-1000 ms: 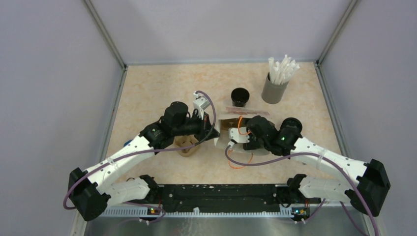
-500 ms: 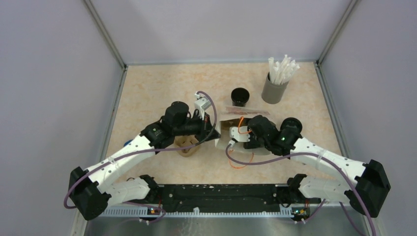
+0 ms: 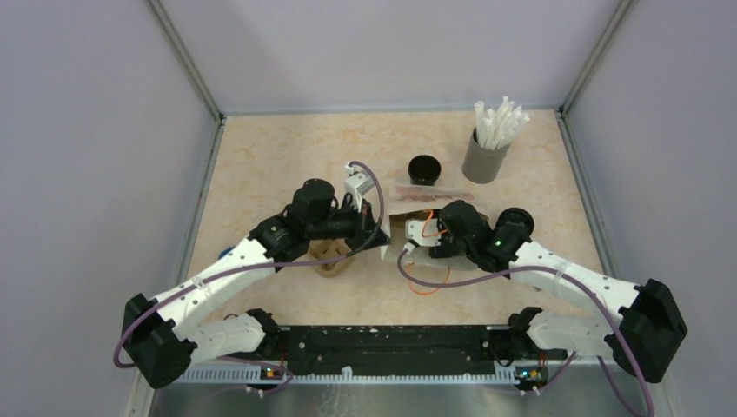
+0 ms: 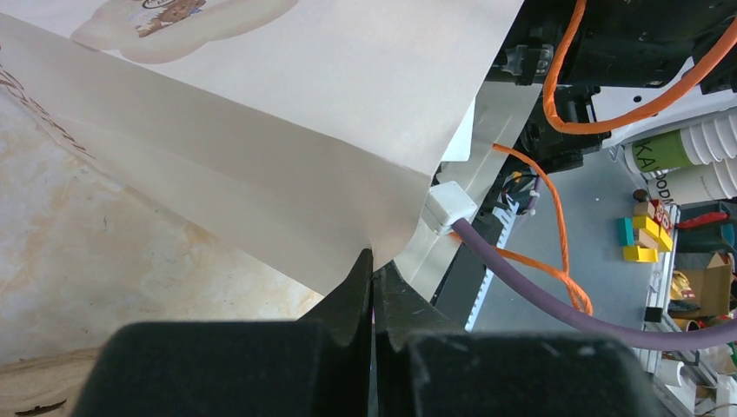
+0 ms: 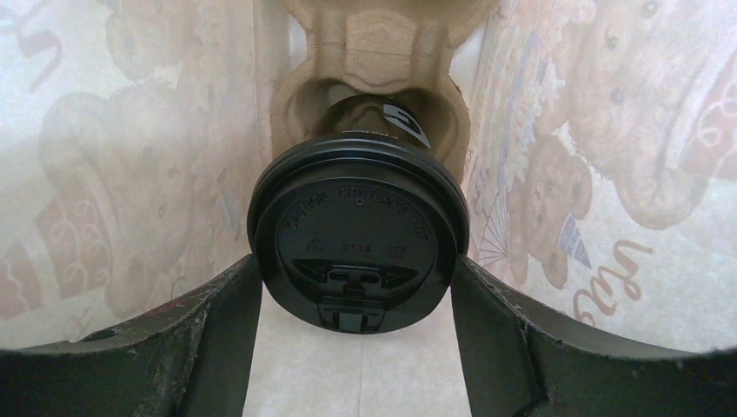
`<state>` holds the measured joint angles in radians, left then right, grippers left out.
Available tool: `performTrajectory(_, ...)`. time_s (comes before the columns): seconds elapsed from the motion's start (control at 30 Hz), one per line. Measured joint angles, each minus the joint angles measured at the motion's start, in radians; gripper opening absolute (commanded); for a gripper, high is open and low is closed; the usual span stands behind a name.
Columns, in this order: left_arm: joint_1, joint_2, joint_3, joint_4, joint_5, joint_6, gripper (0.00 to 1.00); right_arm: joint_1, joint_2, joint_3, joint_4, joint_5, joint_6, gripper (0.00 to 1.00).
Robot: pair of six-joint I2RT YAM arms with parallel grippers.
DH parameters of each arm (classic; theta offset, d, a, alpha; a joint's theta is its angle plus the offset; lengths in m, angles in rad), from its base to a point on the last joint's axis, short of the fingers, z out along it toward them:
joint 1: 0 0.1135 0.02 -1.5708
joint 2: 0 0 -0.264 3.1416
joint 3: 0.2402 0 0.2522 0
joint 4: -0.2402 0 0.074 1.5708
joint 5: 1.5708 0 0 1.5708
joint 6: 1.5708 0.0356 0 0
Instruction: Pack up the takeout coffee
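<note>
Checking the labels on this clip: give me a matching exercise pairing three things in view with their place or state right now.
Things:
A paper bag
B lidded coffee cup
C straws

States:
1 standing in the grey holder
2 edge pinched by the left gripper
3 gripped by the right gripper, inside the bag

Pairs: A-2, B-3, C-1

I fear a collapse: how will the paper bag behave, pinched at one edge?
Probably floppy: the paper bag creases where the left gripper pinches it. Likely light, being thin paper, so it may sag shut around the coffee cup.
</note>
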<state>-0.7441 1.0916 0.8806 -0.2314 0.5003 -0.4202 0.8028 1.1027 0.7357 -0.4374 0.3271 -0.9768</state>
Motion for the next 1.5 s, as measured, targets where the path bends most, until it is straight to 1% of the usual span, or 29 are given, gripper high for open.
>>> performTrajectory(0.6, 0.0, 0.015, 0.008, -0.001, -0.003, 0.005, 0.0, -0.029, 0.031, -0.01, 0.062, -0.012, -0.015, 0.53)
performTrajectory(1.23, 0.002, 0.022, 0.008, -0.006, -0.006, 0.008, 0.0, -0.05, 0.048, -0.037, 0.13, -0.021, -0.016, 0.51)
performTrajectory(1.27, 0.002, 0.023, 0.008, -0.006, -0.006, 0.008, 0.0, -0.052, 0.048, -0.039, 0.133, -0.023, -0.016, 0.51)
performTrajectory(1.43, 0.002, 0.03, 0.008, -0.006, 0.001, 0.007, 0.0, -0.053, 0.048, -0.041, 0.137, -0.03, -0.011, 0.61)
performTrajectory(1.5, 0.002, 0.031, 0.008, -0.007, 0.003, 0.008, 0.0, -0.054, 0.048, -0.034, 0.126, -0.035, -0.008, 0.64)
